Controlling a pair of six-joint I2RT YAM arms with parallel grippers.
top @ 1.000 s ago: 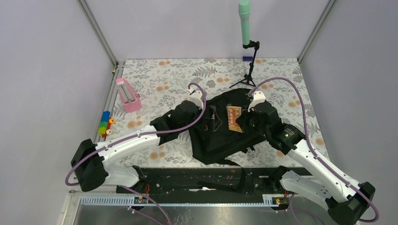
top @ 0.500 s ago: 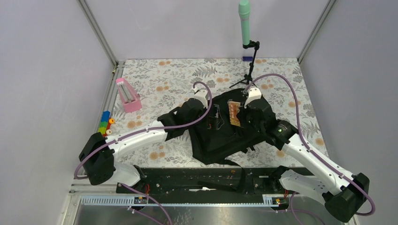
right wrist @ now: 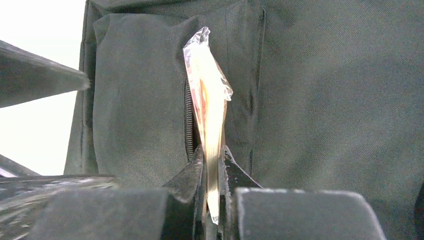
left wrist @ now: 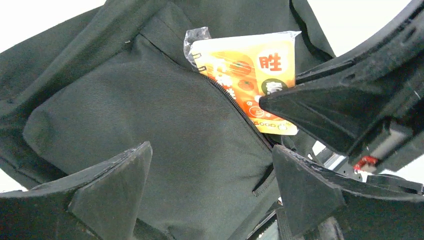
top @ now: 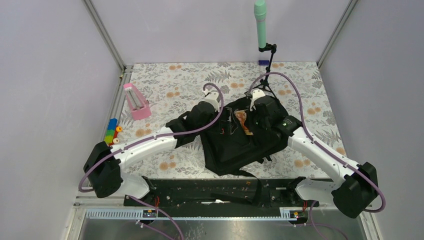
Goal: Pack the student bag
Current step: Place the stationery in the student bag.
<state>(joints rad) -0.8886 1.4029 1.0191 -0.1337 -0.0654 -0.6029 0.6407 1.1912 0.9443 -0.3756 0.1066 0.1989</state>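
Only wrist views show right gripper (right wrist: pixel 212 156) pinching a packet (right wrist: pixel 207 90), seemingly partway inside student bag (right wrist: pixel 325 100); left gripper (left wrist: pixel 210 150) wide.

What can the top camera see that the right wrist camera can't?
Only the top camera shows the pink stand, the coloured blocks, the green pole and the flowery table. Only the right wrist camera shows up close the right pincer shut on the crinkly snack packet at the pocket zip. Both show the black student bag and that packet.
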